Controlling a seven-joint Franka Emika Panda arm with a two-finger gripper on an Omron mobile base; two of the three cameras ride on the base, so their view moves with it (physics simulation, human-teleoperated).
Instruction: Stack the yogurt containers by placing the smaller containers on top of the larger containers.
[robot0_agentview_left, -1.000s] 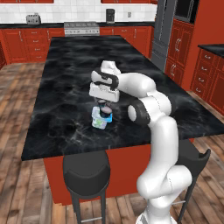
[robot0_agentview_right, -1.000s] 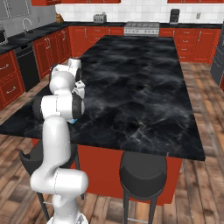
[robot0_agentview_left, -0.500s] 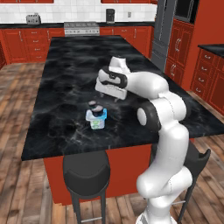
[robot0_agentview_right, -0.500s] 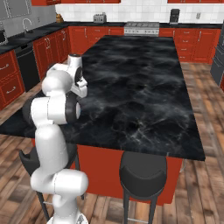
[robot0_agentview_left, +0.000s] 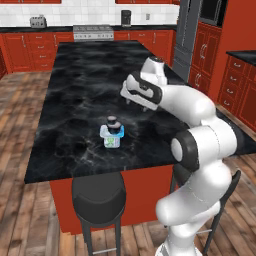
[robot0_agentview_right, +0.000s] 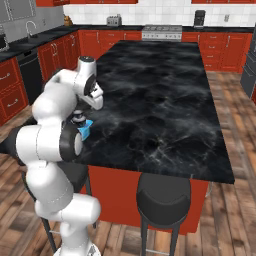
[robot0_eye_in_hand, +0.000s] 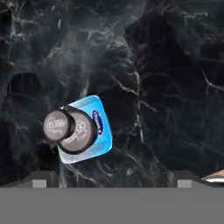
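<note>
Base views flank the arm, sharing island counter (robot0_agentview_left: 75, 100), hand view overhead

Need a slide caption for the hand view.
Two small dark cups stacked on the blue-topped yogurt tub, on the black marble counter.

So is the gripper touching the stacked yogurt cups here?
Apart. In the left base view the gripper hangs above and behind the cups stacked on the yogurt tub, with bare counter visible between them.

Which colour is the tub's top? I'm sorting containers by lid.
Light blue; the tub shows it best in the hand view, under two dark cups.
</note>
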